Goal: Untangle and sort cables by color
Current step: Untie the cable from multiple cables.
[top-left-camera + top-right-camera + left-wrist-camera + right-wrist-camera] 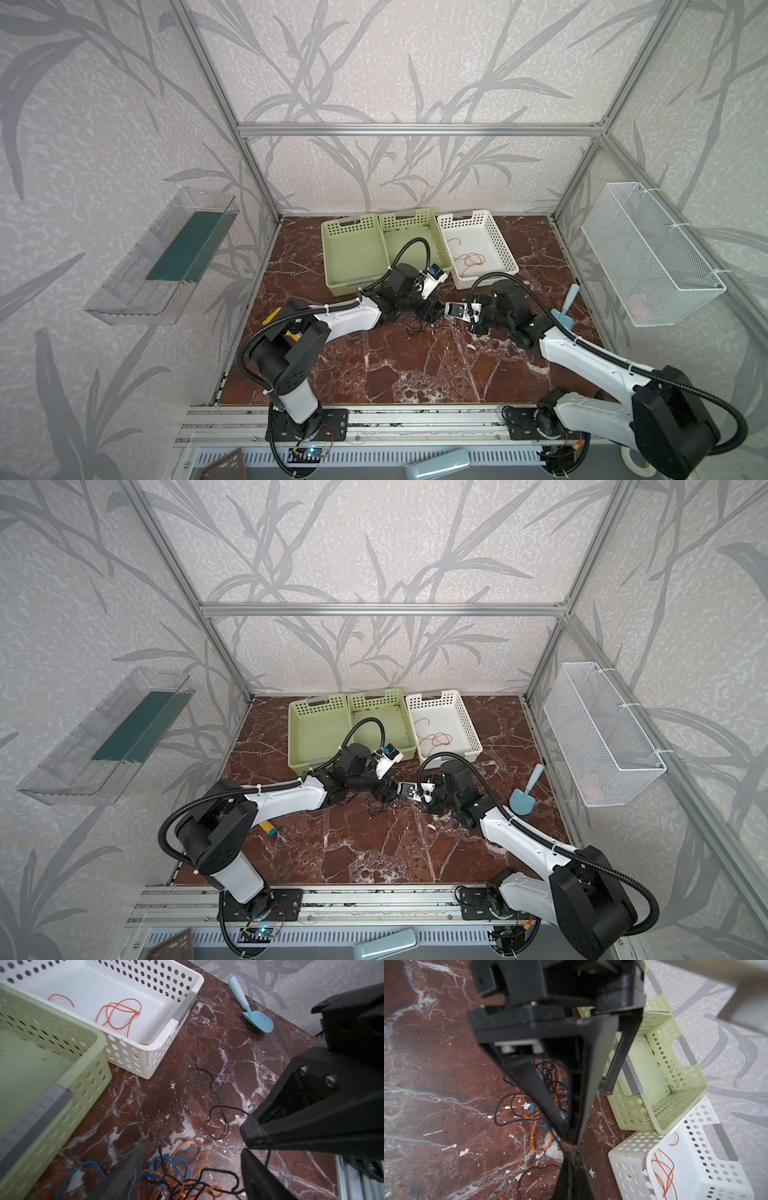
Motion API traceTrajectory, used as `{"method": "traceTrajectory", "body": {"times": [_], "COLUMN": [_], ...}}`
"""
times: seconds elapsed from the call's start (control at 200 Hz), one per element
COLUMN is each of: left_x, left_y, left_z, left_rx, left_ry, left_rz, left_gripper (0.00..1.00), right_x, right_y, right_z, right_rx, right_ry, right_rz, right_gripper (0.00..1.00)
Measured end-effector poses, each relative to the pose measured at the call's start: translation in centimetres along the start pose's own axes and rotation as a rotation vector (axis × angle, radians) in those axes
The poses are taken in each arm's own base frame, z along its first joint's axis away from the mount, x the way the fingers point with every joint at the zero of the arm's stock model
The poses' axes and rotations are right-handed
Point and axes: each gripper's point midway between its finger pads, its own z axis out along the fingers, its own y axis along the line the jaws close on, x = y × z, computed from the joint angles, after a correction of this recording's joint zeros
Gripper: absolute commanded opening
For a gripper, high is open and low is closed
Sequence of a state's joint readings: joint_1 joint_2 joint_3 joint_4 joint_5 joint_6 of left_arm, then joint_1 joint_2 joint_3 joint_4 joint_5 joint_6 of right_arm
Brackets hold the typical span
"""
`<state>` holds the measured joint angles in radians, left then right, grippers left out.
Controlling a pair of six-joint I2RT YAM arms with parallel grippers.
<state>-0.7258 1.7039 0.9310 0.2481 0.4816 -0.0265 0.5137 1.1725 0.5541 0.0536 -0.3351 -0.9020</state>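
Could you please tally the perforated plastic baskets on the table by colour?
Light green baskets: 2, one at the end of the row and one in the middle
White basket: 1
Total: 3

The cable tangle [176, 1183] runs off the left wrist view's edge, partly hidden by the left jaws.
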Motion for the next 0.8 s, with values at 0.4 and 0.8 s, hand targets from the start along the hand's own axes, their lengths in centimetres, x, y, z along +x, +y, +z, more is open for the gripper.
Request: {"method": "traceTrajectory", "body": {"times": [0.4, 0.8], "left_x": [1.9, 2.3], "left_y": [0.0, 1.6], "left_z": [1.9, 2.3], "left_rx": [0.015, -0.069], "left_ry": [0.055, 0.051], "left_rz": [-0.035, -0.029], "left_gripper": [0.52, 0.0], "right_x": [0.6, 1.3], "right_y": [0.4, -1.0], "right_z": [0.1, -0.6], "right_rx": [-0.009, 0.072], "right_ry": [0.035, 0.094], "right_rz": [-0.002, -0.007], "right_gripper": [0.0, 0.0]}}
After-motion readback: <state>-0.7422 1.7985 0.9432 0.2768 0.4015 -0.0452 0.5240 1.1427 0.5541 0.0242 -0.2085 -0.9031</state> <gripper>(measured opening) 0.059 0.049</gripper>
